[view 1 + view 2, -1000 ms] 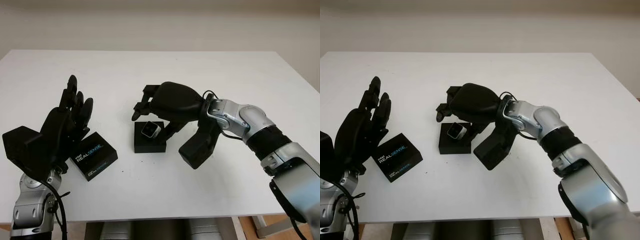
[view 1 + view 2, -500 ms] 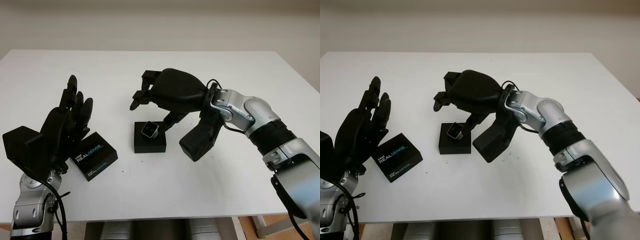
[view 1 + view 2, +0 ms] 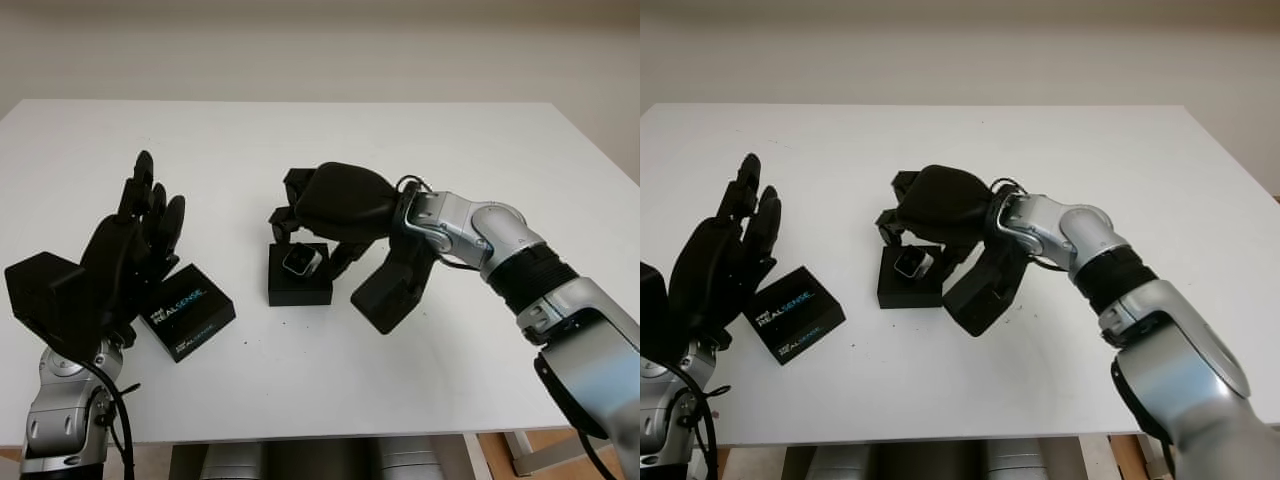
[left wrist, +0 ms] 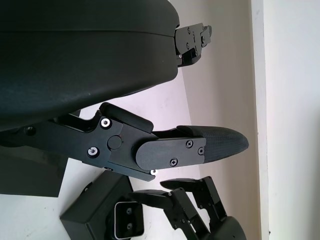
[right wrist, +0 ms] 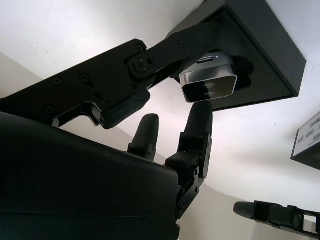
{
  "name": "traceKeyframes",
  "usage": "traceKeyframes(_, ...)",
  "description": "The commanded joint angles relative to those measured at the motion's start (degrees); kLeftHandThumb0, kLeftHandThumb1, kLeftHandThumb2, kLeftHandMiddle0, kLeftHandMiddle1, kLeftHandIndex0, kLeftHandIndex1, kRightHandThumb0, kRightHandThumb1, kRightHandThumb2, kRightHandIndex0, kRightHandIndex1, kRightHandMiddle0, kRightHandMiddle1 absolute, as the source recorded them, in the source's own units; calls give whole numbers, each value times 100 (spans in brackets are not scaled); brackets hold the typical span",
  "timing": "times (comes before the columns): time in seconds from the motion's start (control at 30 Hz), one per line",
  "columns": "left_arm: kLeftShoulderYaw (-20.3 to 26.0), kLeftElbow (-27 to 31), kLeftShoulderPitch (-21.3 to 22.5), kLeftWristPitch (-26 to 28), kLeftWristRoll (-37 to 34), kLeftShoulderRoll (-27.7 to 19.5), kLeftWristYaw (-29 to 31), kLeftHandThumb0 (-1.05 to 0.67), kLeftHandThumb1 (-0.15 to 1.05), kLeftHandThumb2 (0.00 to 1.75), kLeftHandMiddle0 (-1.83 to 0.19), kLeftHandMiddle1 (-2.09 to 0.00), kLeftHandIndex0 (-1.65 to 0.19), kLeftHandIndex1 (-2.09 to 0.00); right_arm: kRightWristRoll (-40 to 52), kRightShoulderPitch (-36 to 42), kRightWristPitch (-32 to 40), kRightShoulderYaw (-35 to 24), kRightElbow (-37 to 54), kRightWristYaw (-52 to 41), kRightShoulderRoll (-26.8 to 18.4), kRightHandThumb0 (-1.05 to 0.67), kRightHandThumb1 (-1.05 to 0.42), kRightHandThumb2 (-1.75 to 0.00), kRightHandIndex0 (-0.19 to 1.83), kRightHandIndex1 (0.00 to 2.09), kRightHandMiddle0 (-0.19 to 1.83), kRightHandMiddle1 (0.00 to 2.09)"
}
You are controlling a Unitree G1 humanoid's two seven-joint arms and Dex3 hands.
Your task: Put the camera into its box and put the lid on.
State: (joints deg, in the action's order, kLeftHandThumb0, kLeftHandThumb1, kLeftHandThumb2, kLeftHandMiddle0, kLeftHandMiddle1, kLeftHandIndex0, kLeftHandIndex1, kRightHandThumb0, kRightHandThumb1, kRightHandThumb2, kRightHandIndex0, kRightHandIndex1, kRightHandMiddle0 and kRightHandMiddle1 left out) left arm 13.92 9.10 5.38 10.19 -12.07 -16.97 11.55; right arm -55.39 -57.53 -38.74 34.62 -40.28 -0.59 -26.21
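On my far left I have the left hand [image 3: 130, 245] raised above the table's near left part, open and holding nothing, palm turned toward the middle. Just below its fingertips the flat black box lid printed "REALSENSE" [image 3: 187, 310] lies on the table, rotated so one corner points toward me.

Next comes the square black box base [image 3: 299, 276], well apart from the lid, near the table's centre. The small silver camera with a dark lens face [image 3: 300, 261] sits in it but not seated flat: it stands tilted, one short end poking up out of the recess, its lens face upward. From the right wrist I see its lens face turned out of the box.

The right hand [image 3: 300, 215] hovers over the box, fingers curled around the camera; a finger [image 5: 197, 122] seems to touch its raised end, though I can't confirm a firm grip.

All this is on a plain white table [image 3: 480, 150] against a pale wall [image 3: 320, 50].
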Motion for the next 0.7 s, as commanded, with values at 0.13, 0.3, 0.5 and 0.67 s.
traceKeyframes(0.13,11,57,-56,15,3,-14,8,-73,105,48,19,0,19,0,-18,-119,23,50,-181,183,83,-66,-82,-5,7,162,32,117)
traceKeyframes(0.3,15,54,-68,11,-11,-10,27,-72,105,50,19,0,19,0,-5,-149,19,87,-320,295,121,-63,-84,-6,3,172,31,117)
traceKeyframes(0.5,-1,64,-80,-38,3,3,27,-71,105,49,19,0,19,0,-21,-213,-44,146,-537,531,186,-57,-89,-6,6,171,34,115)
traceKeyframes(0.67,-3,90,-90,-9,24,14,-22,-71,105,49,19,0,19,0,-116,-312,-238,248,-811,1025,237,-39,-98,-8,15,185,43,123)
